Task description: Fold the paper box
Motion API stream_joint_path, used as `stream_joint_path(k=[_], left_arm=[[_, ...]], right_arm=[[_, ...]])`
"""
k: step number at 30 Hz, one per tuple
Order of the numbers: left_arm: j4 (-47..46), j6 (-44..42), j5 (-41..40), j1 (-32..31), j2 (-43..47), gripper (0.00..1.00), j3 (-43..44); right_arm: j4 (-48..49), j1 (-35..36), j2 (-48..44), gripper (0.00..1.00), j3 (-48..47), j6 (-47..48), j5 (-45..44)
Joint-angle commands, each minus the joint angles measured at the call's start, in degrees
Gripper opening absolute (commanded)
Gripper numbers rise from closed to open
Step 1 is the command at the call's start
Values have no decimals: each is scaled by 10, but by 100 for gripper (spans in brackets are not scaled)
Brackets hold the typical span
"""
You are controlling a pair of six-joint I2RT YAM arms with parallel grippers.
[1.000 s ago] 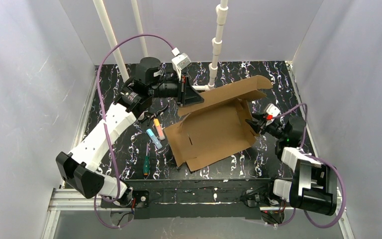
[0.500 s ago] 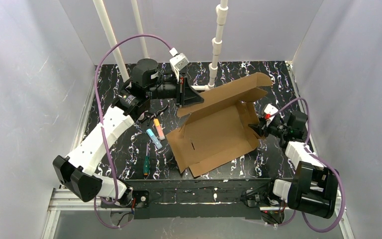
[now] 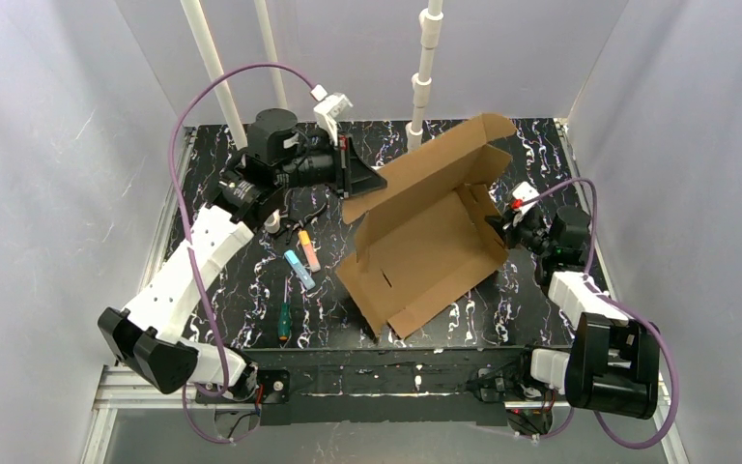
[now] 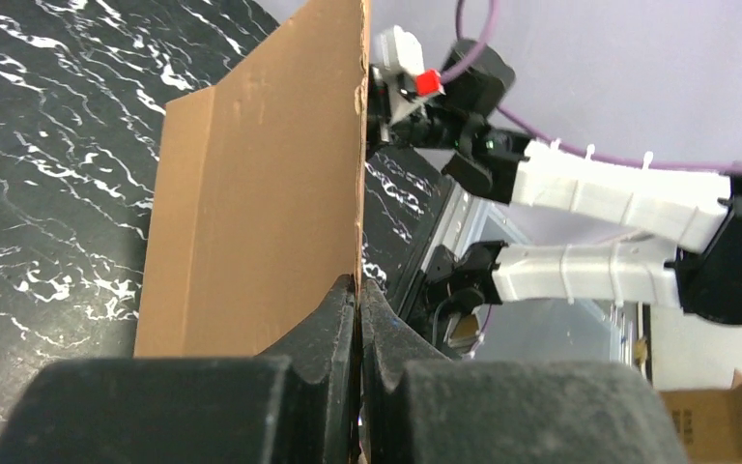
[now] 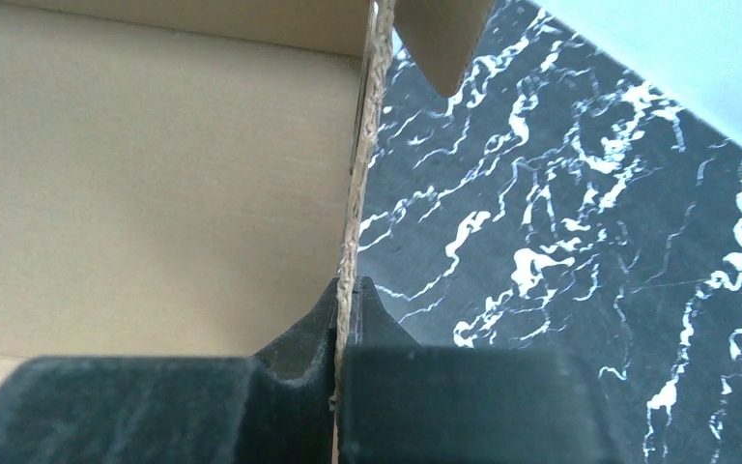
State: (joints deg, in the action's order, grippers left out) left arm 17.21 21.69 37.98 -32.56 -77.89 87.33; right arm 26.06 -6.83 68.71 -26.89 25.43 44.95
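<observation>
We see the left end effector [image 4: 358, 290] pinching the paper box [image 3: 425, 242] at its raised lid edge; the right end effector [image 5: 346, 290] pinches its right wall.

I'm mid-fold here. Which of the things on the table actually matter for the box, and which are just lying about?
In the job:
paper box
left gripper, pinching its raised rear flap
right gripper, pinching its right edge

Lying about, left of the box, untouched:
green-handled screwdriver
orange stick
light-blue stick
</observation>
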Motion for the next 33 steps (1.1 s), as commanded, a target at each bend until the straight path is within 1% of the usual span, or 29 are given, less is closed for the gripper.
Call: stream_joint_path(k=[1, 4, 6, 9, 12, 16, 19, 24, 28, 33], left_arm=[[-16, 86, -20, 36, 35, 0, 0], [-43, 103, -11, 58, 29, 0, 20], [-42, 79, -2, 65, 12, 0, 56], [-61, 59, 22, 73, -23, 0, 107], [-58, 72, 29, 75, -59, 0, 158], [10, 47, -1, 75, -83, 0, 199], [12, 49, -12, 82, -79, 0, 175], [-40, 117, 20, 86, -84, 0, 134], [-61, 150, 37, 86, -78, 0, 101], [-61, 151, 46, 86, -55, 0, 49]], right_arm=[[231, 3, -22, 1, 26, -146, -21], [389, 6, 12, 1, 50, -242, -71], [460, 19, 50, 1, 44, -284, -117], [531, 58, 115, 1, 14, -299, -181], [600, 101, 184, 1, -13, -306, -208], [681, 117, 258, 1, -27, -326, -233], [711, 115, 290, 1, -22, -331, -227], [734, 109, 313, 1, -12, -335, -189], [753, 78, 323, 1, 6, -345, -168], [763, 31, 326, 2, 37, -339, -122]])
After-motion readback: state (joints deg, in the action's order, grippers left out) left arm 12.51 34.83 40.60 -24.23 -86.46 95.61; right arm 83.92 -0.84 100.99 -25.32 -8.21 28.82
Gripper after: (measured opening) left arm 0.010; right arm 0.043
